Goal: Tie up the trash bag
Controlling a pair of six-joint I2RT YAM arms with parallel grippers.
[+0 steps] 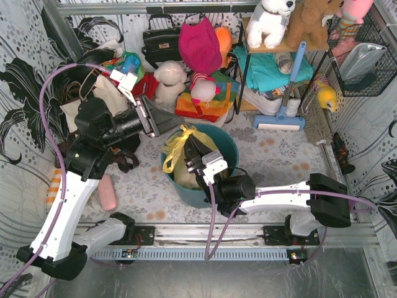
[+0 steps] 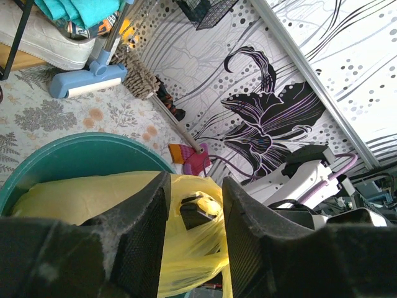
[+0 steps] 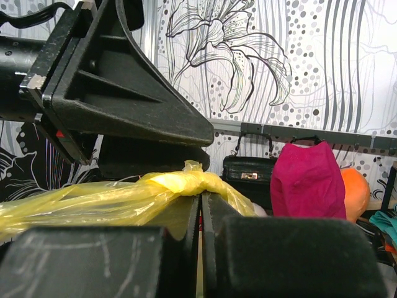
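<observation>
The yellow trash bag (image 1: pixel 178 149) sits in a round teal bin (image 1: pixel 226 146), with its top gathered into a twisted band. My right gripper (image 1: pixel 197 154) reaches over the bin from the right and is shut on that plastic. In the right wrist view the yellow band (image 3: pixel 180 184) lies across the closed tips of the right gripper (image 3: pixel 201 202). My left gripper (image 1: pixel 175 124) hovers just above the bag's top, open. In the left wrist view the left gripper (image 2: pixel 195 181) frames the yellow bag (image 2: pixel 186 248) without touching it, and the right fingertips (image 2: pixel 197 212) show through the plastic.
A pink object (image 1: pixel 108 192) lies on the table left of the bin. Behind stand a cream tote (image 1: pixel 108 93), a black handbag (image 1: pixel 161 40), plush toys (image 1: pixel 169 84), a shelf (image 1: pixel 248 68) and a blue mop (image 1: pixel 282 112). A wire basket (image 1: pixel 363 62) hangs at the right wall.
</observation>
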